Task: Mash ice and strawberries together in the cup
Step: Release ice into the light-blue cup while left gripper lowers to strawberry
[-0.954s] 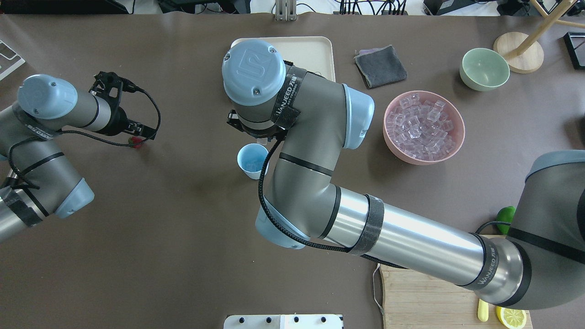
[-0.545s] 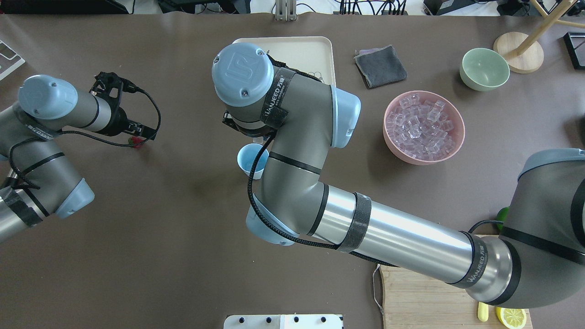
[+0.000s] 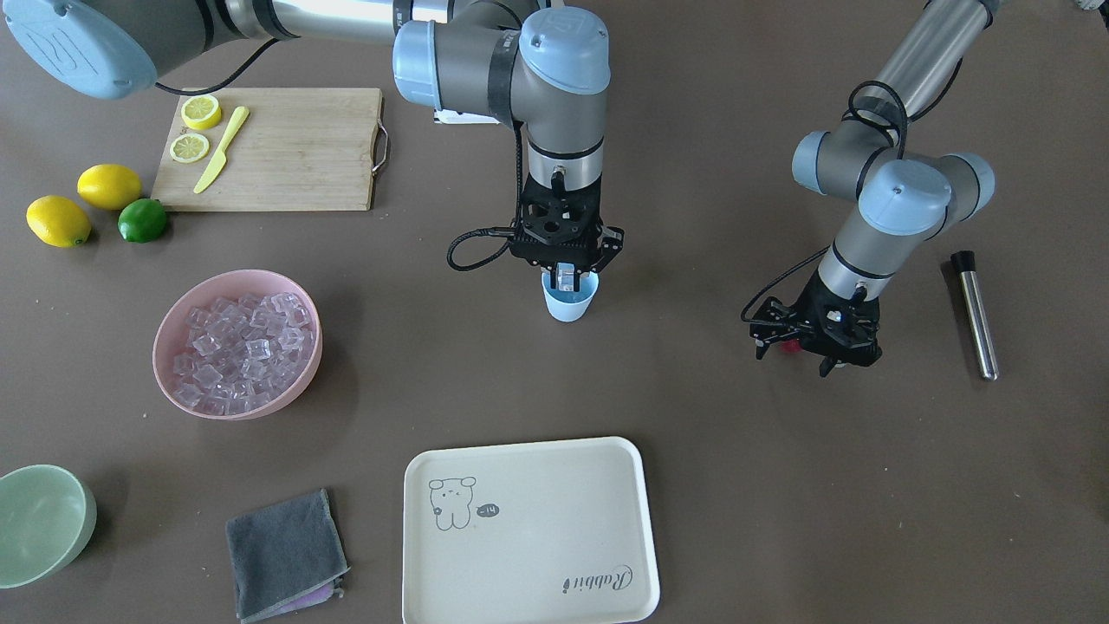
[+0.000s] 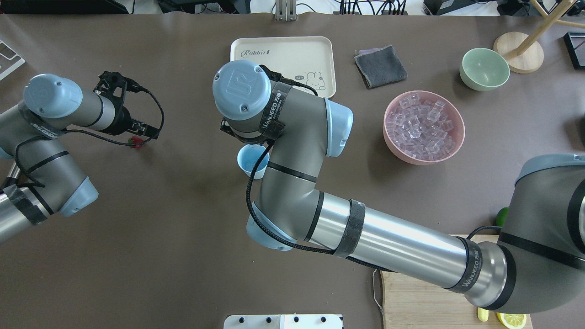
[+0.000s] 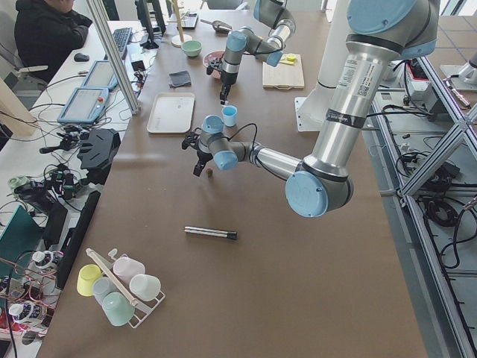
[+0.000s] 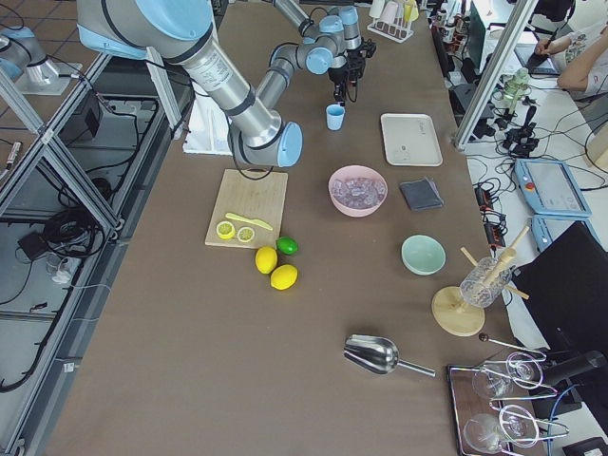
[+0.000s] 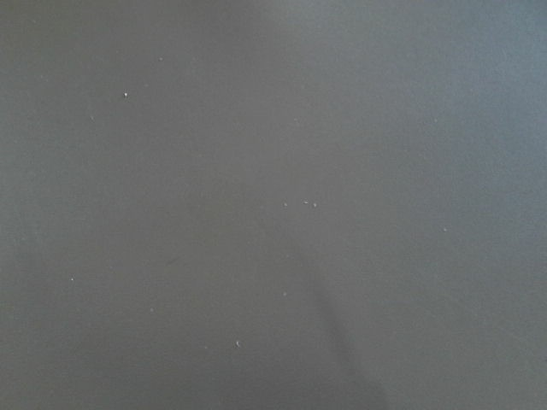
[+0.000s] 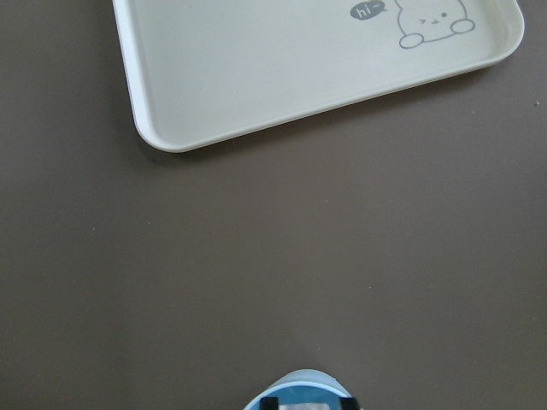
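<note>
The light blue cup (image 3: 569, 305) stands mid-table; it also shows in the overhead view (image 4: 250, 161). My right gripper (image 3: 567, 279) hangs straight down over the cup's mouth, shut on a clear ice cube (image 3: 565, 275) at rim height. The rest of the ice (image 3: 238, 347) is heaped in the pink bowl (image 3: 166, 322). The small red strawberry (image 3: 790, 347) lies on the table (image 4: 135, 142) between the spread fingers of my left gripper (image 3: 793, 360), which is open just above it. The left wrist view shows only bare table. In the overhead view my right wrist hides its gripper.
A cream tray (image 3: 528, 529) lies beyond the cup. A metal muddler (image 3: 975, 312) lies past my left arm. A grey cloth (image 3: 282, 555), a pale green bowl (image 3: 39, 529) and a cutting board (image 3: 286, 147) with lemon slices, lemons and a lime stand on my right side.
My right wrist has moved left and toward the robot's side, uncovering the tray and settling over the cup. My left arm shifted slightly; the strawberry stayed in place.
</note>
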